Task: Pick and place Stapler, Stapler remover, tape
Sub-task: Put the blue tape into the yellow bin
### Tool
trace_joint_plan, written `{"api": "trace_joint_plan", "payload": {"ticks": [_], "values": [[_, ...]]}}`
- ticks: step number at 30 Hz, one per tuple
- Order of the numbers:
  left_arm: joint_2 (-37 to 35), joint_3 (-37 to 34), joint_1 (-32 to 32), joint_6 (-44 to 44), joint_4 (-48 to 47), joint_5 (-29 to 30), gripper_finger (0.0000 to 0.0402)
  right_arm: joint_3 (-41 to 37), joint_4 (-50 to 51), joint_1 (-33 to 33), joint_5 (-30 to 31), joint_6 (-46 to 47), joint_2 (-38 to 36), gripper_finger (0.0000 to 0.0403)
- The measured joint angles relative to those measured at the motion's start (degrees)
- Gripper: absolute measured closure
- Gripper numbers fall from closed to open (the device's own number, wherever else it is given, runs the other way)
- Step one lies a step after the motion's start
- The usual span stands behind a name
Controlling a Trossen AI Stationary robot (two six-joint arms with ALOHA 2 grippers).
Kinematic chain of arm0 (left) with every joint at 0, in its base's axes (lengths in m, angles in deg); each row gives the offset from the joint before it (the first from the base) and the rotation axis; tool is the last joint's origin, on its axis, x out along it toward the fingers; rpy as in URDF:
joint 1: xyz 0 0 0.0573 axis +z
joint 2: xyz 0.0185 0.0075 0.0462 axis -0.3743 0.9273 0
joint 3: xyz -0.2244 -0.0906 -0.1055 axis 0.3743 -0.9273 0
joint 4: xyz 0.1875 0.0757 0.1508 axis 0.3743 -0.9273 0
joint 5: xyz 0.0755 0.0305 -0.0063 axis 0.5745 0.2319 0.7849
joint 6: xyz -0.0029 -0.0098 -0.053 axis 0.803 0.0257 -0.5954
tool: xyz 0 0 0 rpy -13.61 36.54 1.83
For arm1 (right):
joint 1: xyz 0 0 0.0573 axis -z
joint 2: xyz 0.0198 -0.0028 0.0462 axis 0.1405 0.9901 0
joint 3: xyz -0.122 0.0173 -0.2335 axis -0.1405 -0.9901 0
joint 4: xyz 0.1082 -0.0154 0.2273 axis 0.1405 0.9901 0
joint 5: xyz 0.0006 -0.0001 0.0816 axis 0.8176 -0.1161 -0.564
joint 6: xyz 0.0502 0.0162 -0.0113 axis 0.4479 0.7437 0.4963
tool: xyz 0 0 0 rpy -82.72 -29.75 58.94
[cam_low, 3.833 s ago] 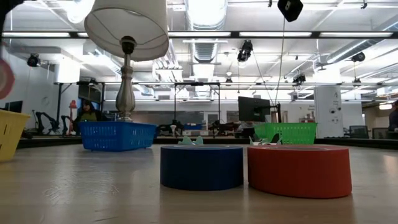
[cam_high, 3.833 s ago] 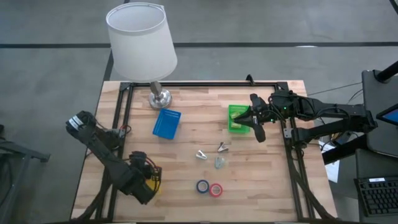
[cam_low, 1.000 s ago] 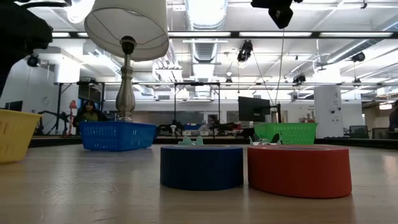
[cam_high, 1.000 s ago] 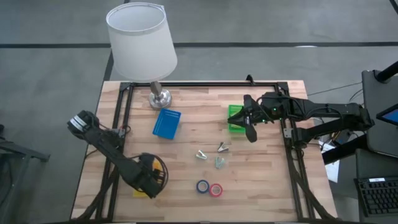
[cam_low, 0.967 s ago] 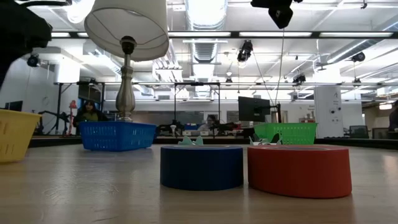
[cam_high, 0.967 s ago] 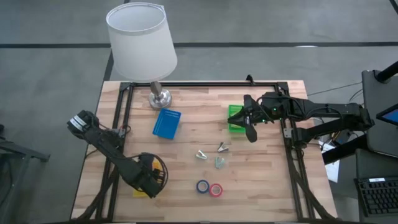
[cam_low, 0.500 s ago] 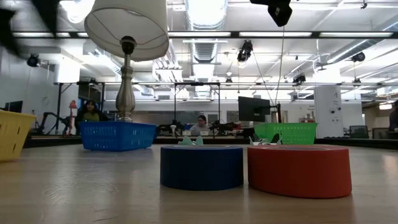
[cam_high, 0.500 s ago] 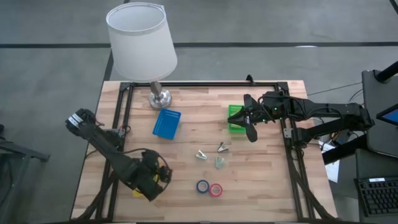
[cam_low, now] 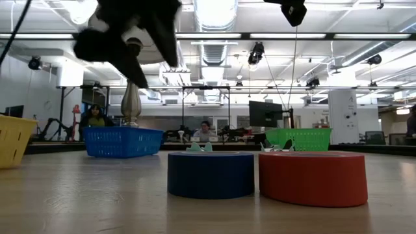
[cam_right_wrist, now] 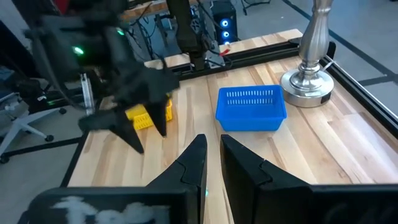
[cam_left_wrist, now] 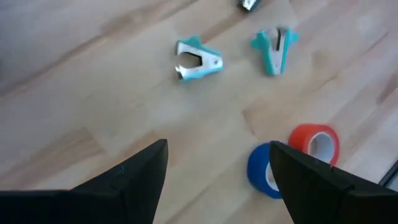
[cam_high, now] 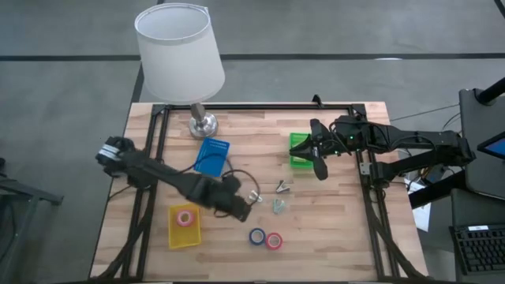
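Note:
My left gripper (cam_high: 241, 207) (cam_left_wrist: 217, 147) hangs open and empty over the table's middle, just left of three small staple removers (cam_high: 272, 196); two teal ones (cam_left_wrist: 198, 59) show in its wrist view. A blue tape roll (cam_high: 257, 236) and a red one (cam_high: 274, 241) rest on their flat faces near the front edge. A pink tape roll (cam_high: 185, 218) lies in the yellow tray (cam_high: 183, 236). My right gripper (cam_high: 319, 166) (cam_right_wrist: 213, 142) is shut and empty above the green basket (cam_high: 298, 150). The stapler is out of view.
A blue basket (cam_high: 211, 156) sits left of centre at the back, beside a lamp with a white shade (cam_high: 177, 49) on a metal foot (cam_high: 202, 124). A black frame (cam_high: 260, 106) runs along the table's edges. Bare wood lies between the removers and the green basket.
My left gripper has left the yellow tray at the near left and swung toward the table's right and slightly farther back, ending beside the staple removers. The pink roll now shows lying in the tray. My right arm has kept still.

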Motion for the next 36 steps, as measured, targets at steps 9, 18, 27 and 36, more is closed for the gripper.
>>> {"api": "trace_joint_plan", "payload": {"ticks": [9, 18, 27, 36], "values": [[10.56, 0.91, 2.87, 11.86, 13.95, -14.90, 0.0120, 0.00, 1.62, 0.00, 0.01, -0.02, 0.00, 0.0360], [19.78, 6.90, 2.41, 17.71, 12.86, -20.77, 0.0120, 0.00, 4.21, 0.00, 0.01, -0.85, 0.00, 0.0360], [25.06, 13.13, 2.19, 22.53, 8.30, -22.33, 0.0152, -0.02, 4.33, 0.00, 0.03, -1.16, 0.00, 0.0360], [25.58, 13.83, 2.03, 26.78, 6.86, -24.61, 0.0326, -0.02, 4.34, 0.00, 0.05, -1.33, 0.00, 0.0360]]}}
